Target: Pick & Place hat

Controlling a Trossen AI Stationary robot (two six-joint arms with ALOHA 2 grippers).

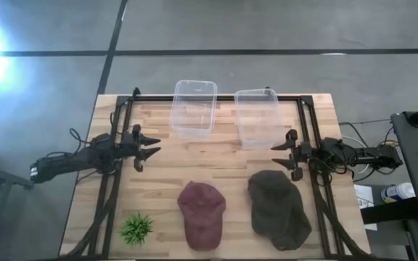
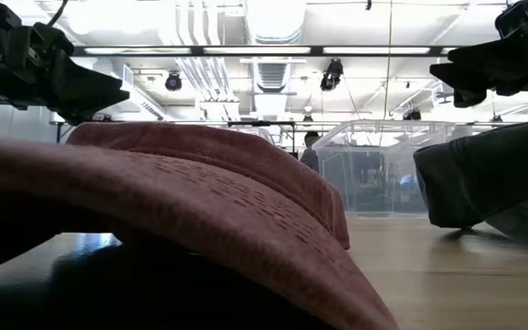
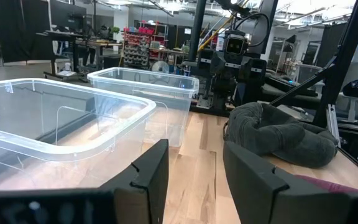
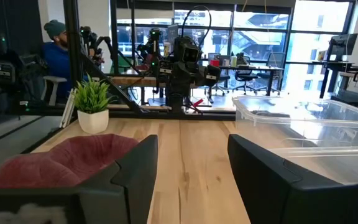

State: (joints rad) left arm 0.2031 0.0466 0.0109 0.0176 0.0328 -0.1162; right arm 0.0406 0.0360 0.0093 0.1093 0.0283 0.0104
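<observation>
A dark red cap (image 1: pixel 201 215) lies flat on the table near its near edge, brim toward the near side; it fills the low view (image 2: pixel 181 211) and shows in the right wrist view (image 4: pixel 61 160). A dark grey hat (image 1: pixel 277 209) lies to its right, also seen in the left wrist view (image 3: pixel 281 134). My left gripper (image 1: pixel 149 147) hovers open at the table's left side, above the table. My right gripper (image 1: pixel 280 154) hovers open at the right side, just beyond the grey hat. Neither touches anything.
Two clear plastic bins (image 1: pixel 194 107) (image 1: pixel 257 116) stand side by side at the far edge. A small green plant (image 1: pixel 136 228) sits at the near left corner. Bare wood (image 1: pixel 216 159) lies between the grippers. A person (image 4: pixel 53 50) sits in the room beyond.
</observation>
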